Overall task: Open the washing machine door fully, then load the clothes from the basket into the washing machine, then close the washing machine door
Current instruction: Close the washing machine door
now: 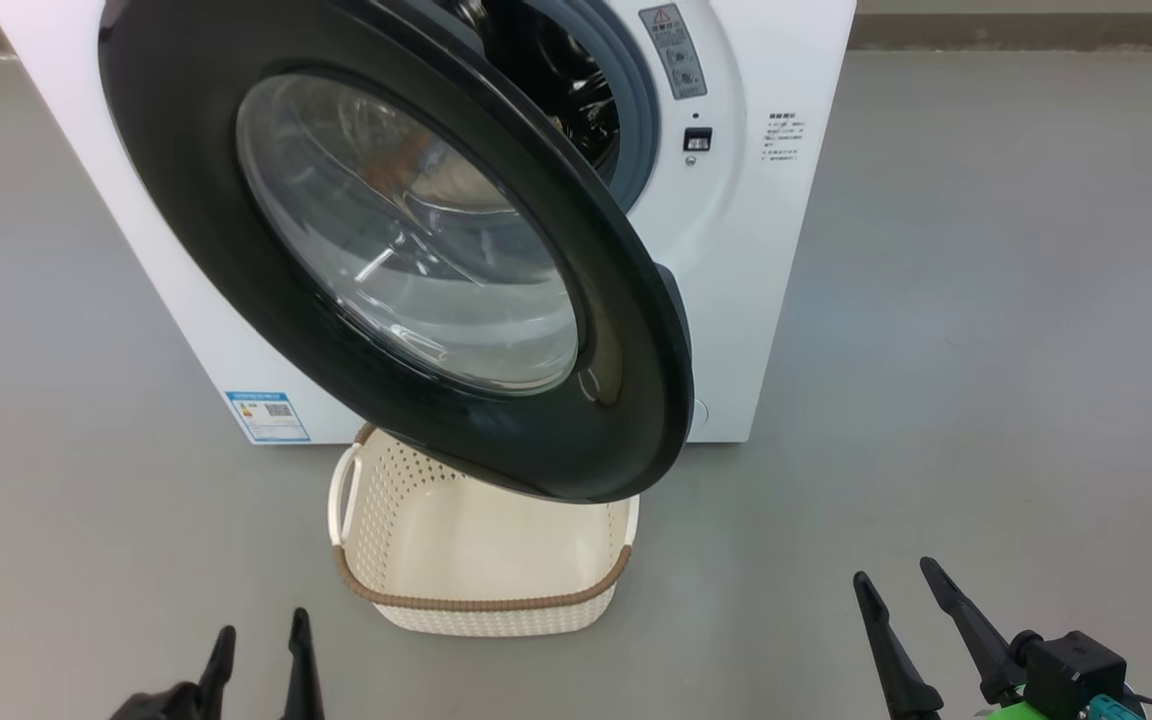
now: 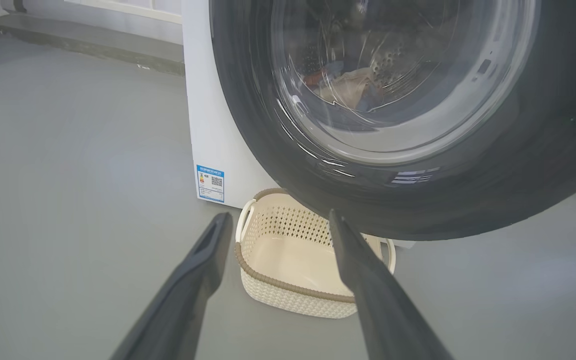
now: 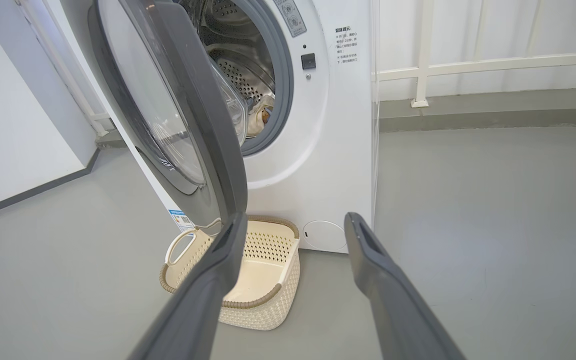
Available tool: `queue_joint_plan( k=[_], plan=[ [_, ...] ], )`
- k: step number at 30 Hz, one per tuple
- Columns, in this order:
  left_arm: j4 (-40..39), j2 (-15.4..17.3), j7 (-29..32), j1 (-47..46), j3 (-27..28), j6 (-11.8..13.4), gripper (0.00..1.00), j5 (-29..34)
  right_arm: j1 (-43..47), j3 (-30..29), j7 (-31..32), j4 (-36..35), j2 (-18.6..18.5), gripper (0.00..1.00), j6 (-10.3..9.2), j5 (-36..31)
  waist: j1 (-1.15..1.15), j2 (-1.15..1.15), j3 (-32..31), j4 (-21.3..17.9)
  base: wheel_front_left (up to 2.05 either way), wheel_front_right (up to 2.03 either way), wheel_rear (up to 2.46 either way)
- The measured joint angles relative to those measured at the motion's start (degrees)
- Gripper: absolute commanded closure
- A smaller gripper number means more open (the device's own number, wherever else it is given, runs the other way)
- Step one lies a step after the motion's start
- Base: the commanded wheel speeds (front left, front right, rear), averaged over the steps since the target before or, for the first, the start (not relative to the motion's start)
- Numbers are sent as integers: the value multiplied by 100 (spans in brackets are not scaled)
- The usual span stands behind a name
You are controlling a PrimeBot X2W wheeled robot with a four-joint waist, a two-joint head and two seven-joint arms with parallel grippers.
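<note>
Gleaming round glass door, perforated cream basket

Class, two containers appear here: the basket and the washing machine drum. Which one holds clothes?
The washing machine drum: the clothes lie inside it, while the basket shows only its bare bottom.

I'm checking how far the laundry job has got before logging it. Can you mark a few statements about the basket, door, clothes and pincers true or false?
1. The basket is empty. True.
2. The door of the washer is shut. False: the washing machine door stands ajar.
3. The clothes lie inside the washing machine. True.
4. A garment hangs from the robot's left side. False: the left pincer is open and empty.
5. The right pincer is open, holding nothing. True.
</note>
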Motion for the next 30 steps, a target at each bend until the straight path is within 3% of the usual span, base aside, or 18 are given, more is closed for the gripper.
queue_joint_plan(
  k=[18, 30],
  plan=[
    [-98, -274, 0, 451, 735, -426, 0, 711, 152, -64, 0, -13, 27, 0, 0, -33, 0, 0, -219, 90, 0, 0, 0],
    [-93, -353, 0, 522, 847, -522, 0, 794, 151, -216, 0, 0, 45, 0, 0, -88, 0, 0, -192, 98, 0, 0, 0]
  ],
)
